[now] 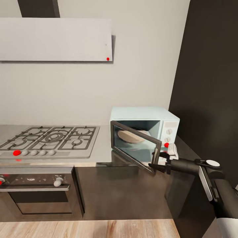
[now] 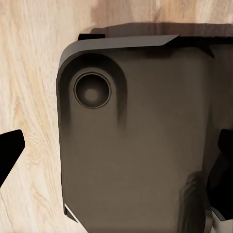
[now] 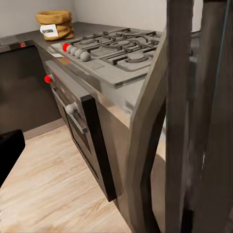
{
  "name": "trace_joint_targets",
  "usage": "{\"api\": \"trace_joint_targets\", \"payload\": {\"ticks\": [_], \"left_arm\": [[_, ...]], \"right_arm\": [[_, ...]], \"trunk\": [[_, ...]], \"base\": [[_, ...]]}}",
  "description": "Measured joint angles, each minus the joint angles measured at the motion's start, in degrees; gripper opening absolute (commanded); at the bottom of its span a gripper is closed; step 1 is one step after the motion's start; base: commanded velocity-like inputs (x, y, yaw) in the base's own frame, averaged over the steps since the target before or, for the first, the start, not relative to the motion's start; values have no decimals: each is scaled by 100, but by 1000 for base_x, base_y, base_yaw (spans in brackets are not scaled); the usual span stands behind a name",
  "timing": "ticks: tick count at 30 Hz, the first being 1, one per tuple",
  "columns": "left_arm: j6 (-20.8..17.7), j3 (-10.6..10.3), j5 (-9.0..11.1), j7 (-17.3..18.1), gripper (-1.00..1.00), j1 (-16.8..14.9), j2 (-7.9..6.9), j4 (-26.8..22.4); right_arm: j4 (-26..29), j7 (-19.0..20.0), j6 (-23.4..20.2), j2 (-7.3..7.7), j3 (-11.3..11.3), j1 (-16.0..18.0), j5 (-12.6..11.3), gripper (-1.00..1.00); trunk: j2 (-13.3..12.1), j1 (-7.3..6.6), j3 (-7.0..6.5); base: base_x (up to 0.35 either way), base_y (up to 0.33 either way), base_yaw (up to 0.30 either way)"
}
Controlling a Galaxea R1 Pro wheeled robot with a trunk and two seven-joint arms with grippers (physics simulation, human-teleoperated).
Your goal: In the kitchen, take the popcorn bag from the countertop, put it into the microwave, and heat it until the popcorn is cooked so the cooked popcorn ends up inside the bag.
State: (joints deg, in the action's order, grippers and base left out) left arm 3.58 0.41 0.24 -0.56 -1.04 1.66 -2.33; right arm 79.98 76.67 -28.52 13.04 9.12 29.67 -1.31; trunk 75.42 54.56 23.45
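The pale blue microwave [image 1: 155, 116] stands on the grey countertop [image 1: 102, 145], right of the gas hob. Its dark glass door [image 1: 134, 145] hangs half open, and a tan round plate [image 1: 129, 136] lies inside. My right gripper [image 1: 154, 165] is open at the door's free edge. In the right wrist view one dark finger [image 3: 8, 155] sits far from the door edge [image 3: 177, 121]. The tan popcorn bag [image 3: 54, 24] with its white label rests on the countertop [image 3: 29, 36] beyond the hob's far side. My left gripper [image 2: 116, 160] hangs open over the robot's base.
A gas hob [image 1: 49, 138] with a steel oven [image 1: 36, 188] below takes up the counter's left part. A grey hood [image 1: 56, 39] hangs above. A tall dark cabinet [image 1: 208, 82] walls off the right. A small white part of my right wrist shows beside the microwave. The floor is wood planks [image 1: 86, 228].
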Motion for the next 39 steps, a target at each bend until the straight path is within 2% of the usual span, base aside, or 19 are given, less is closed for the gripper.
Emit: {"api": "trace_joint_targets", "payload": {"ticks": [6, 25, 29, 33, 39], "left_arm": [[0, 3, 0, 0, 100, 2, -2, 2], [0, 8, 0, 0, 100, -6, -5, -1], [0, 8, 0, 0, 100, -6, -8, 0], [0, 8, 0, 0, 100, -6, -9, -1], [0, 8, 0, 0, 100, -6, -12, 1]], "right_arm": [[-1, 195, -2, -3, 0, 0, 0, 100], [-7, 206, 5, 5, 5, 0, 4, 100], [-28, 181, 42, 71, 58, 0, 58, 100], [-42, 138, 136, 237, 85, 0, 74, 100], [-46, 143, 151, 274, 78, 0, 90, 100]], "trunk": [[0, 0, 0], [0, 0, 0], [0, 0, 0], [0, 0, 0], [0, 0, 0]], "base": [[0, 0, 0], [-68, 0, 0], [0, 0, 0], [0, 0, 0], [0, 0, 0]]}}
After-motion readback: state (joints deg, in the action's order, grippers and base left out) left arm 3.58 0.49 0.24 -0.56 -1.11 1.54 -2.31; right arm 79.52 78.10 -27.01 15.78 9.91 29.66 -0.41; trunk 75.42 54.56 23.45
